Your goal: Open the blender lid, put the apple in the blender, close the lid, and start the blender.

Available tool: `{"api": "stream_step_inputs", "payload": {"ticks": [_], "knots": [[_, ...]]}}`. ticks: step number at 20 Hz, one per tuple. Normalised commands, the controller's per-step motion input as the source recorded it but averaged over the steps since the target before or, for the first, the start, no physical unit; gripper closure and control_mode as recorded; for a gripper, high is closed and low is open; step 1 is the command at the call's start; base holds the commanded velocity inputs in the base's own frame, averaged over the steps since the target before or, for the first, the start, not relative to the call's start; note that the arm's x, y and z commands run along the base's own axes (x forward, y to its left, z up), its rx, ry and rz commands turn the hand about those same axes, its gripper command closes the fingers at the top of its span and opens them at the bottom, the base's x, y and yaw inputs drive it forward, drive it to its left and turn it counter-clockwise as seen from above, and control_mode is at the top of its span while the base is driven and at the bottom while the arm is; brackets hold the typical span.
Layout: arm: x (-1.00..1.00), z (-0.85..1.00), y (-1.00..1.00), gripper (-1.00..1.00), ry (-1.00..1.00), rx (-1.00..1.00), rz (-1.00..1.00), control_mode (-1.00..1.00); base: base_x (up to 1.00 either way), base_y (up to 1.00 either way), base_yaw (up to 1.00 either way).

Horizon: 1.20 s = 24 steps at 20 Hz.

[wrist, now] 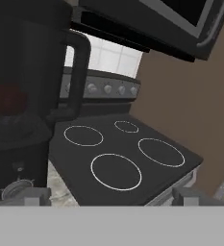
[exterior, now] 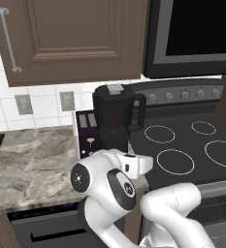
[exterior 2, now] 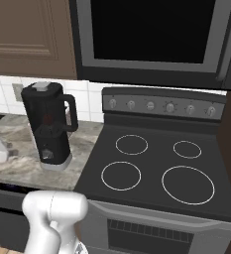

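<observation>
The black blender point(exterior: 117, 118) stands on the counter beside the stove, also seen as blender point(exterior 2: 50, 126). Its lid point(exterior: 115, 89), with the grey square cap, sits shut on the jar. The red apple point(exterior 2: 48, 119) shows dimly through the dark jar, and as a red blur, the apple point(wrist: 7, 100), in the hand view. My gripper point(wrist: 111, 194) is open, fingertips wide apart, low in front of the blender base. The front knob point(wrist: 17, 188) lies just left of the left fingertip point(wrist: 36, 194). In the left base view my own arm hides the fingers.
A white toaster point(exterior: 88, 133) with a purple front stands behind and left of the blender. The black stove point(exterior 2: 156, 168) with four rings lies to the right, a microwave point(exterior 2: 156, 34) above it. A marble counter point(exterior: 32, 164) stretches to the left.
</observation>
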Motion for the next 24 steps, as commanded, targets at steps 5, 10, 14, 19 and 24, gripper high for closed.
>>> {"api": "stream_step_inputs", "payload": {"ticks": [5, 10, 14, 19, 24], "knots": [[0.23, -0.34, -0.04, -1.00, 0.00, -0.16, -0.01, -1.00, 0.00, 0.00, 0.00], [0.21, -0.45, 0.00, -1.00, -0.04, -0.12, -0.06, -1.00, 0.00, 0.00, 0.00], [0.11, -0.32, 0.00, -1.00, -0.09, -0.01, -0.12, -1.00, 0.00, 0.00, 0.00], [0.11, -0.01, 0.00, -1.00, -0.09, 0.00, -0.14, -1.00, 0.00, 0.00, 0.00], [0.02, 0.02, 0.00, -1.00, -0.09, 0.00, -0.11, -1.00, 0.00, 0.00, 0.00]]}}
